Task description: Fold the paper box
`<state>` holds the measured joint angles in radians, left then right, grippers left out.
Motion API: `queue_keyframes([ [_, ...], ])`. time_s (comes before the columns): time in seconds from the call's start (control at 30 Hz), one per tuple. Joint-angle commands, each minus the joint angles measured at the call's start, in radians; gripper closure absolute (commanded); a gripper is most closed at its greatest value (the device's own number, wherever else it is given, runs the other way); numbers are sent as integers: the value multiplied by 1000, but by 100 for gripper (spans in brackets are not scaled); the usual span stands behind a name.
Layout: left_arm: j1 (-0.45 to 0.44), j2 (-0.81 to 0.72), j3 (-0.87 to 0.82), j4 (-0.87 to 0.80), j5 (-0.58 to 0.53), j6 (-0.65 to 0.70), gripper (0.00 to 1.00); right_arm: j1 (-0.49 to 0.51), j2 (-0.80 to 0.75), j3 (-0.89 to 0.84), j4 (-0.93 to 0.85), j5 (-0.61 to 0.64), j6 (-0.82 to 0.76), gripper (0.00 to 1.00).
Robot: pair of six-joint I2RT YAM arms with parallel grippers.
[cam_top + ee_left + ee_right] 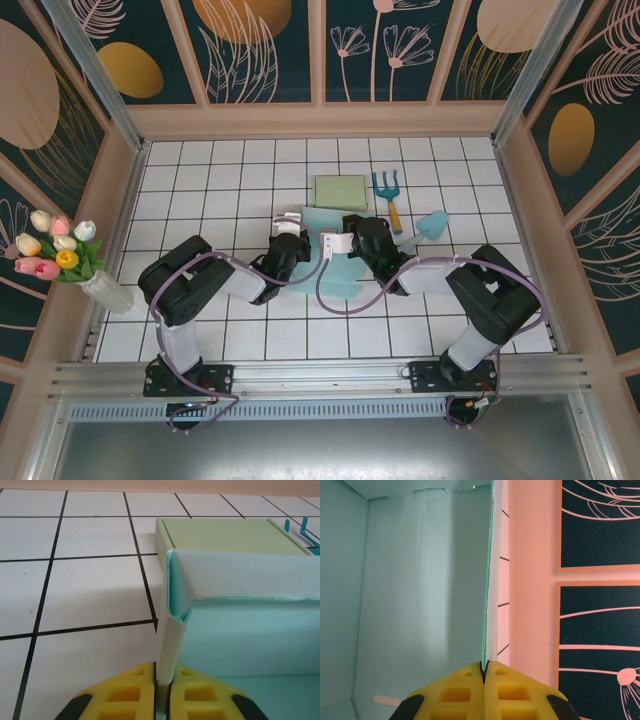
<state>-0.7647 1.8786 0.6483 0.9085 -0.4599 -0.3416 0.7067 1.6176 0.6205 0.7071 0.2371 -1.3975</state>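
Observation:
The paper box (340, 282) is pale teal card lying mid-table between the two arms. My left gripper (290, 222) is at its left side. In the left wrist view the yellow fingers (130, 692) of my left gripper (164, 681) are shut on a folded, upright side wall of the paper box (240, 630), white on the outside. My right gripper (337, 242) is at the box's far side. In the right wrist view my right gripper (484, 666) is shut on the thin edge of another raised wall, with the teal inside of the box (410, 605) to its left.
A flat olive-green box (340, 190) lies just beyond the paper box and shows close behind it (230, 535). To its right are a teal hand rake (388, 196) and a teal scoop (432, 225). A vase of tulips (60, 255) stands at the left wall.

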Motion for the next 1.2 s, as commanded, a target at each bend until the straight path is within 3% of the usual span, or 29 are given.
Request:
queue_keyframes([
  [0.0,8,29,9,32,-23,1,92,-6,29,-10,-100,-15,38,99],
  [0.27,8,36,2,35,-49,3,95,-7,5,21,-163,-47,99,85],
  [0.57,8,46,-19,56,-87,31,95,-10,-81,22,-233,-131,153,77],
  [0.97,9,73,-6,87,-154,99,94,-11,-247,5,-310,-267,232,72],
  [1.17,9,87,-7,108,-123,108,93,-15,-325,-29,-232,-250,355,72],
])
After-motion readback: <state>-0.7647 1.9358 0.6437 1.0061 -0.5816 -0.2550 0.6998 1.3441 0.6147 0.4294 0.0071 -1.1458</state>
